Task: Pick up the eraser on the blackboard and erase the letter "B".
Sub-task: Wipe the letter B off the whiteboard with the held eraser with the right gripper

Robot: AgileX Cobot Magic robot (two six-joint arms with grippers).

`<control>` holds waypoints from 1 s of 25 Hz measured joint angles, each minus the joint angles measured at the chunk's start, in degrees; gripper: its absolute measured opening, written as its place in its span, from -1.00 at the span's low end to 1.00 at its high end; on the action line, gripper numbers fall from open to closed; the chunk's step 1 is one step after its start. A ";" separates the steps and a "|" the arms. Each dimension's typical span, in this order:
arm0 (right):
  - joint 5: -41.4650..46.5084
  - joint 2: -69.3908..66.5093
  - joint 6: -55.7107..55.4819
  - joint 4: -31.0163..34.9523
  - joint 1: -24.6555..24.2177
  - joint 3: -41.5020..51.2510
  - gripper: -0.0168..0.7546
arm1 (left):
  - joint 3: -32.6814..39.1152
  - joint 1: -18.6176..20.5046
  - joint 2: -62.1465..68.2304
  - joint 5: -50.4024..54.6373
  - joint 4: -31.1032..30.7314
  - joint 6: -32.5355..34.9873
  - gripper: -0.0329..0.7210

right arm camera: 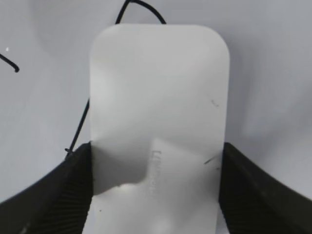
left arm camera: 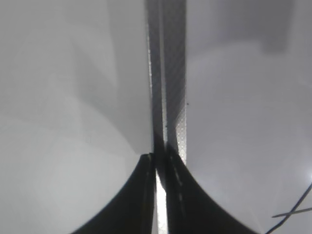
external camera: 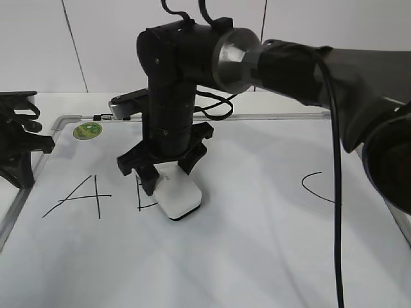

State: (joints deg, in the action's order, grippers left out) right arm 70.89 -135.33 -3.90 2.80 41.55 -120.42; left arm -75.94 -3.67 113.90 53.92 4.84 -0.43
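A white blackboard [external camera: 257,256] with a silver-grey metal frame lies flat and fills most of the exterior view. Black hand-drawn letters run across it.

The right arm [external camera: 321,70], large and black, reaches in from the upper right and bends straight down over the board. Its right gripper [external camera: 168,174] points downward with the fingers [right arm camera: 58,195] set wide, one on each long side of the eraser [external camera: 178,194]. In the right wrist view both ribbed black pads press against the eraser's white sides, so the fingers are closed on it. The eraser is a white rounded-rectangle block with a thin dark underside, and it sits on the board surface between the fingertips.

The letter "B" [external camera: 144,200] lies just beside the left-hand finger in the exterior view, mostly hidden under the eraser and gripper; only its upright and a short lower stroke show. The letter "A" [external camera: 80,196] lies farther out on that same side. The letter "C" [external camera: 316,186] lies well apart on the opposite side of the fingers.

The left gripper [external camera: 19,144] rests at the board's left edge, well apart from the eraser. In the left wrist view its two dark fingers [left arm camera: 131,204] are closed together, holding nothing, over the frame rail [left arm camera: 168,73].

A small round green sticker [external camera: 87,131] sits near the board's far left corner, beyond the right gripper's fingers.
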 joint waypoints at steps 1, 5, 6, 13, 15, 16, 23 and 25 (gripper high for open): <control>0.00 0.00 0.00 0.50 0.00 0.00 0.53 | 0.00 0.00 0.00 0.00 0.00 0.00 -0.85; 0.00 -0.02 0.13 2.58 0.68 0.00 0.53 | 0.00 0.00 0.00 0.00 0.00 0.00 -0.85; 0.00 -0.02 0.13 2.56 1.14 0.00 0.53 | 0.00 0.00 0.00 0.00 0.00 0.00 -0.85; 0.00 -0.23 0.18 2.94 3.14 -0.12 0.52 | 0.00 0.00 0.00 0.00 0.00 0.00 -0.85; 0.00 -0.43 0.18 2.60 3.14 -0.21 0.52 | 0.00 0.00 0.00 0.00 0.00 0.09 -0.85; 0.00 -0.49 0.18 2.21 3.26 -0.35 0.52 | 0.00 0.00 0.00 0.00 0.00 0.09 -0.85; 0.12 -0.71 -0.12 -1.14 3.71 -0.61 0.52 | 0.00 0.00 0.00 0.00 0.00 0.09 -0.85; 0.23 -0.85 -0.64 -1.25 3.71 -0.72 0.52 | 0.00 0.00 0.00 0.00 0.00 0.09 -0.85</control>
State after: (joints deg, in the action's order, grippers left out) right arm 71.12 -136.17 -4.54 1.56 45.26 -121.14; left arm -75.94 -3.67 113.90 53.92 4.84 -0.33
